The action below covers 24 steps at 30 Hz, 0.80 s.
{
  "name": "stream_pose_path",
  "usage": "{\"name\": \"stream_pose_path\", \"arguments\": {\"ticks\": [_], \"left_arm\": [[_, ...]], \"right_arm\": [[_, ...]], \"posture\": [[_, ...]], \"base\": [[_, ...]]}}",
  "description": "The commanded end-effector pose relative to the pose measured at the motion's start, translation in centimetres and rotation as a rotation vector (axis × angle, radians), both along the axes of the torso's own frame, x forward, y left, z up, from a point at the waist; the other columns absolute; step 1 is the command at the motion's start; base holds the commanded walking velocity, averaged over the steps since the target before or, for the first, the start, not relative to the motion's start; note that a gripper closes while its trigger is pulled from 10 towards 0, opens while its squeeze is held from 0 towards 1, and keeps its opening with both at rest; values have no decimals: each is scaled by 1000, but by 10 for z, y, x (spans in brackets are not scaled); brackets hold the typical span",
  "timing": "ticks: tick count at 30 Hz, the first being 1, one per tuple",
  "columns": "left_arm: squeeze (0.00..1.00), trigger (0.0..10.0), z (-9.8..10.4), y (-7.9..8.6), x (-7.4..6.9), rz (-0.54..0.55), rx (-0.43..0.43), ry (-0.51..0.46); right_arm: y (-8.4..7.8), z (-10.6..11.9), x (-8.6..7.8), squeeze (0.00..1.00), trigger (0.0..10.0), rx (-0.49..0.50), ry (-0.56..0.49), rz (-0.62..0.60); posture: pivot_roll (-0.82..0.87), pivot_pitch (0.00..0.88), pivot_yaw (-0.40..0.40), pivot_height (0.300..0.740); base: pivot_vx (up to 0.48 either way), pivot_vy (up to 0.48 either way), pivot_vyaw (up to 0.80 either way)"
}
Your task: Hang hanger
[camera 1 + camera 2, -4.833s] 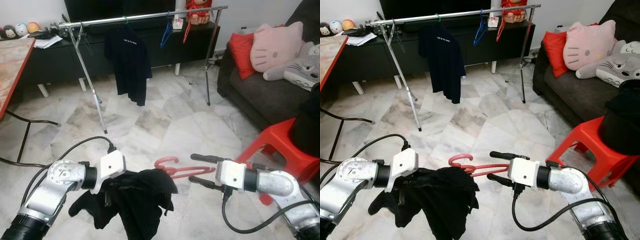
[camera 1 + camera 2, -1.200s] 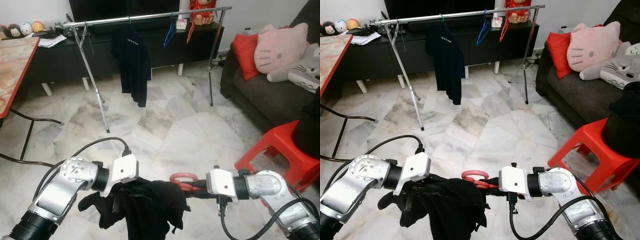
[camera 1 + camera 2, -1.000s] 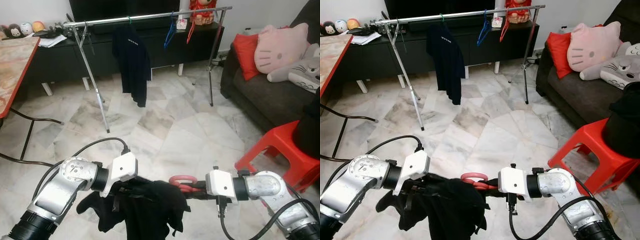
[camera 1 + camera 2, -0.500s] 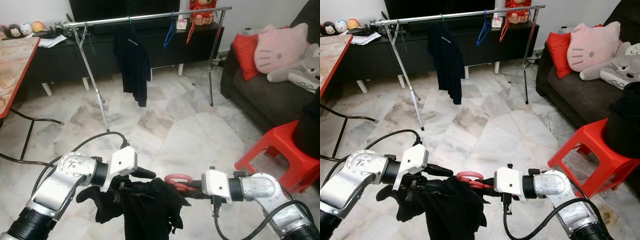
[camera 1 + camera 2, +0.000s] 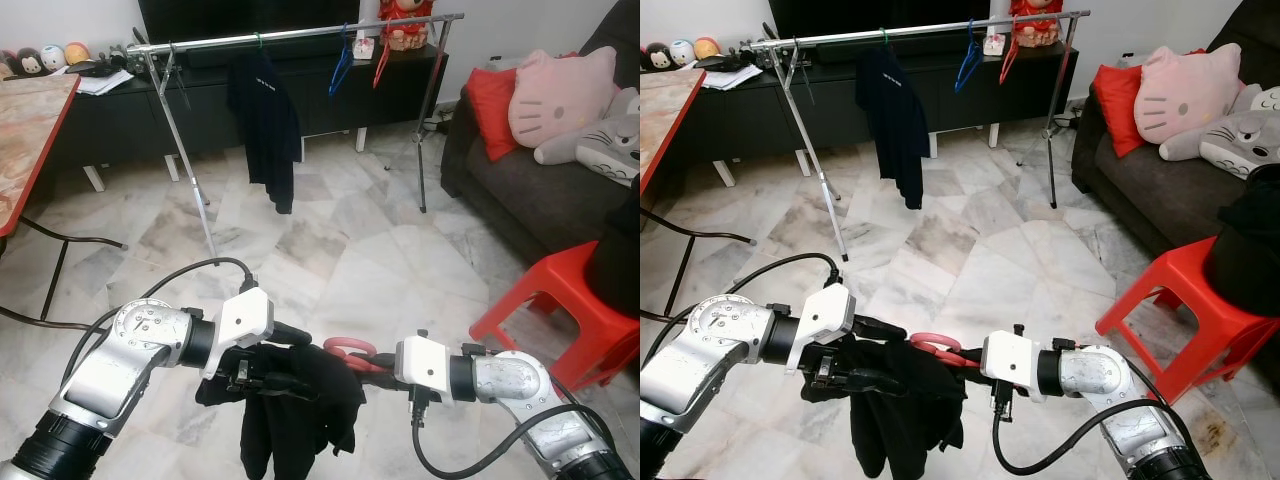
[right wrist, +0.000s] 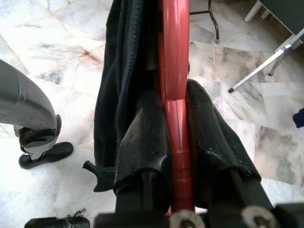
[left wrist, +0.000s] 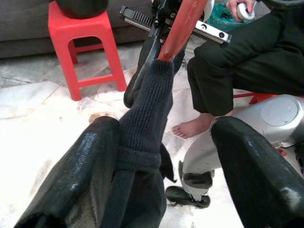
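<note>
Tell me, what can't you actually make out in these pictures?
- Far end of the red hanger: eye views, buried under the black garment.
- Black thing on the red stool: cut off by the right edge.
- Print on the hung dark shirt: too small.

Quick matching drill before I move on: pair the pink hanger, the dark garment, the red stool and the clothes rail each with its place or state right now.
Things:
1. pink hanger
2. dark garment
3. red stool
4. clothes rail

Places or states:
A. on the floor beside the sofa
B. clamped between the right gripper's fingers
C. across the room, with a dark shirt and two bare hangers hanging on it
D. draped over the hanger, by the open left gripper

Pairs: 1-B, 2-D, 3-A, 4-C
</note>
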<state>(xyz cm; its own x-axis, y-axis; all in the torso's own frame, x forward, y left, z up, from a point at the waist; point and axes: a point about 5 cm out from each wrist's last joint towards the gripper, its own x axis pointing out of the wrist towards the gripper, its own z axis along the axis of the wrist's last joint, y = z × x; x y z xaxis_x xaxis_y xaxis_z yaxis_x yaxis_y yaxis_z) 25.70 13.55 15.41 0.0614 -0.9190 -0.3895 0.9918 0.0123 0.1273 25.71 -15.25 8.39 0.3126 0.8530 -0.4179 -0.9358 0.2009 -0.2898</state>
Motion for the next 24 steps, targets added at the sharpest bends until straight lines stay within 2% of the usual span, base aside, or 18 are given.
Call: {"name": "stream_pose_path", "arguments": {"ticks": [1, 6, 7, 8, 11, 18, 24], "left_arm": [[1000, 10000, 12, 3, 8, 55, -24, -83], [1000, 10000, 14, 10, 17, 141, -45, -131], [251, 10000, 13, 13, 18, 157, -47, -135], [0, 10000, 11, 21, 22, 200, -38, -145], [0, 10000, 9, 25, 24, 220, -28, -146], [0, 10000, -3, 59, 29, 358, 6, -119], [0, 10000, -21, 75, 15, 364, 30, -2]], "right_arm": [[-4, 10, 7, 0, 0, 32, -52, -32], [-9, 9, 6, 0, 0, 15, -49, -39], [-10, 7, 6, 0, 0, 1, -49, -37], [-12, 6, 6, 0, 0, -13, -51, -34], [-12, 6, 6, 0, 0, -14, -53, -35], [-21, 14, 10, 0, 0, -30, -73, -37], [-37, 26, 14, 0, 0, -51, -96, -49]], "posture": [[-56, 0, -35, 740], [-56, 0, -35, 740], [-59, 0, -36, 740], [-59, 0, -36, 740], [-59, 0, -36, 740], [-63, 0, -31, 740], [-65, 0, -30, 740]], "base": [[0, 0, 0], [0, 0, 0], [0, 0, 0], [0, 0, 0], [0, 0, 0], [0, 0, 0], [0, 0, 0]]}}
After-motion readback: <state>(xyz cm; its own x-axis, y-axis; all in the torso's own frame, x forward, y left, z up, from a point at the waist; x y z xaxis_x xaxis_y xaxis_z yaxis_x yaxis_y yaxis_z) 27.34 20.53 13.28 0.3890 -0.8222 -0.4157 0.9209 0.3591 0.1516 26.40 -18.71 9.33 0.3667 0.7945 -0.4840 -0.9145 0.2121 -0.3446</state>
